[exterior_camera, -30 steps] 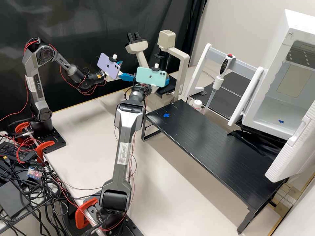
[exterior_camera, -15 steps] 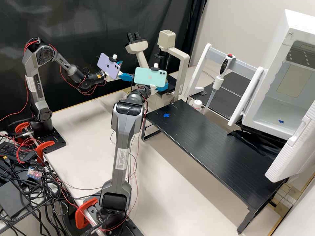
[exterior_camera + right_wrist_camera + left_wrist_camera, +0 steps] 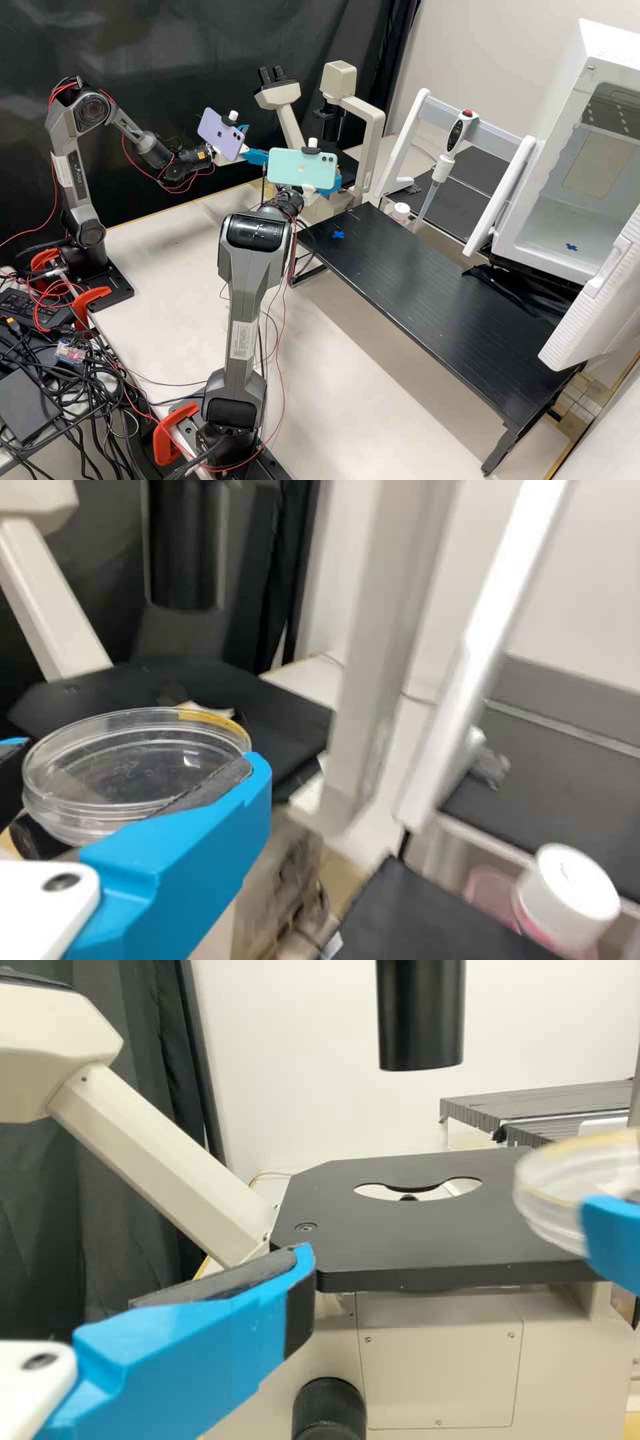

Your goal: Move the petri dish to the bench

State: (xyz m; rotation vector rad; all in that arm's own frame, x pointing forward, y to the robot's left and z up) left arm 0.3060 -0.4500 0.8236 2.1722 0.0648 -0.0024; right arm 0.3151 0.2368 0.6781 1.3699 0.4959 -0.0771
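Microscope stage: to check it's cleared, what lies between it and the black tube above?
In the left wrist view, the stretch between the stage and the black tube is bare.

I see a glossy, clear plastic petri dish (image 3: 115, 770), a smooth, matt microscope stage (image 3: 450, 1235) and a dark cloth curtain (image 3: 167, 47).

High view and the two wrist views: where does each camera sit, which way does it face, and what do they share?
High view: fixed off the arms, facing forward and down over the black bench and microscope; both arms show.
Left wrist view: on the left arm's wrist, facing the microscope's stage; its own blue finger shows, plus the right gripper's finger.
Right wrist view: on the right arm's wrist, facing past the petri dish between its own fingers.
Shared: the wrist views share dish and microscope.
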